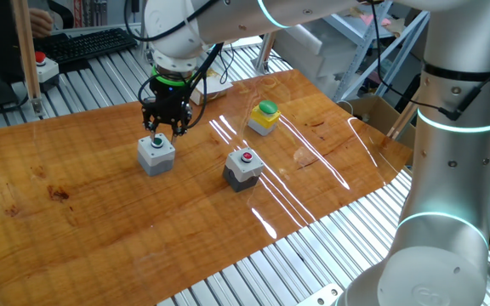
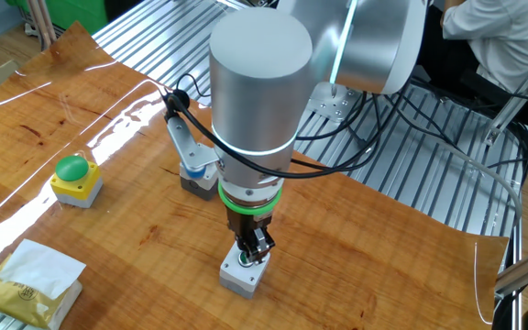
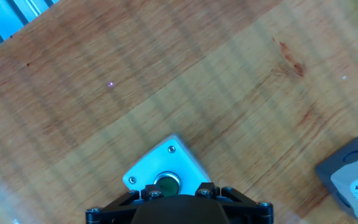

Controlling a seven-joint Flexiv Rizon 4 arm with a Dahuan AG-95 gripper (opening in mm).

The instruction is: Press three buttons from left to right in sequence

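Note:
Three button boxes stand on the wooden board. The light grey box with a green cap is on the left, the dark grey box with a red cap in the middle, and the yellow box with a green dome at the far right. My gripper points straight down just over the light grey box's cap, close to or touching it. The other fixed view shows it on top of that box. The hand view shows the green cap right at the gripper. The fingertips are hidden.
A pale box with a larger red mushroom button sits off the board at the back left, beside a wooden post and a keyboard. A yellow tissue packet lies near the yellow box. Ribbed metal table surrounds the board.

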